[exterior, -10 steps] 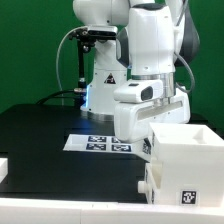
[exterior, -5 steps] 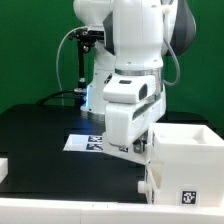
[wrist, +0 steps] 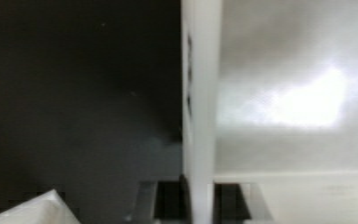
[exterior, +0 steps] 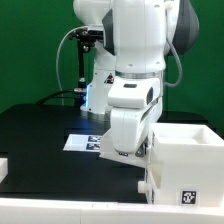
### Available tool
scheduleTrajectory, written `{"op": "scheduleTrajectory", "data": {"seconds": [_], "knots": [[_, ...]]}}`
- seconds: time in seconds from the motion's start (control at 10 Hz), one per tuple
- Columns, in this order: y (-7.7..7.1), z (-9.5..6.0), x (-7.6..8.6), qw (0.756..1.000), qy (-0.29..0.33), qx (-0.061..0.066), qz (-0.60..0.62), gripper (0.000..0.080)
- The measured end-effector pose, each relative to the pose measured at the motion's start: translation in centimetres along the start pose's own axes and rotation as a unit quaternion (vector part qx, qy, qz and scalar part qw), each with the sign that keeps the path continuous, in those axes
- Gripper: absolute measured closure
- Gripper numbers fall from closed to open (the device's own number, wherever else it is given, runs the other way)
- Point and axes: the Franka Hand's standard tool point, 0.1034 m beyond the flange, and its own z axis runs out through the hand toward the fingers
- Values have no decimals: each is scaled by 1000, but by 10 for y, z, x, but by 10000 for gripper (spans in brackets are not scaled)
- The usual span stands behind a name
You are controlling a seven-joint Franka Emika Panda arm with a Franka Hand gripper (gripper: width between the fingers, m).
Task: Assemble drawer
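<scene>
The drawer housing [exterior: 185, 160] is a large white open-topped box at the exterior view's right, with a black-and-white tag [exterior: 186, 197] on its front. My gripper [exterior: 143, 152] holds the wall of a separate white box beside the housing, its fingertips mostly hidden behind the hand. In the wrist view the thin white wall [wrist: 201, 100] runs between my two dark fingers [wrist: 169, 200], which lie flush against both sides of it, so the gripper [wrist: 201, 196] looks shut on the wall. The separate box's white inside [wrist: 300, 90] lies on one side and the black table [wrist: 78, 100] on the other.
The marker board [exterior: 82, 143] lies on the black table, partly behind my arm. A small white part [exterior: 3, 168] sits at the exterior view's left edge. Another white corner [wrist: 25, 210] shows in the wrist view. The table's white front edge [exterior: 70, 212] runs along the bottom.
My hand has swung toward the exterior view's left and risen slightly, covering more of the marker board. The housing has not visibly moved.
</scene>
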Motion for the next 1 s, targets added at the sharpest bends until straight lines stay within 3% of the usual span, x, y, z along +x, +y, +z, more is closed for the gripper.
{"op": "scheduleTrajectory", "data": {"seconds": [0.1,0.2,0.3,0.4,0.5,0.8,0.9,1.0], "knots": [[2,0,-5,1000,1,1,-19,763],[13,0,-24,998,10,4,-69,763],[23,0,-41,995,12,14,-95,763],[33,1,-49,992,14,31,-125,763],[44,-2,-48,989,18,32,-144,763],[46,-2,-49,982,18,31,-184,763],[47,-2,-52,976,20,35,-214,763],[53,-3,-59,972,28,49,-227,763]]}}
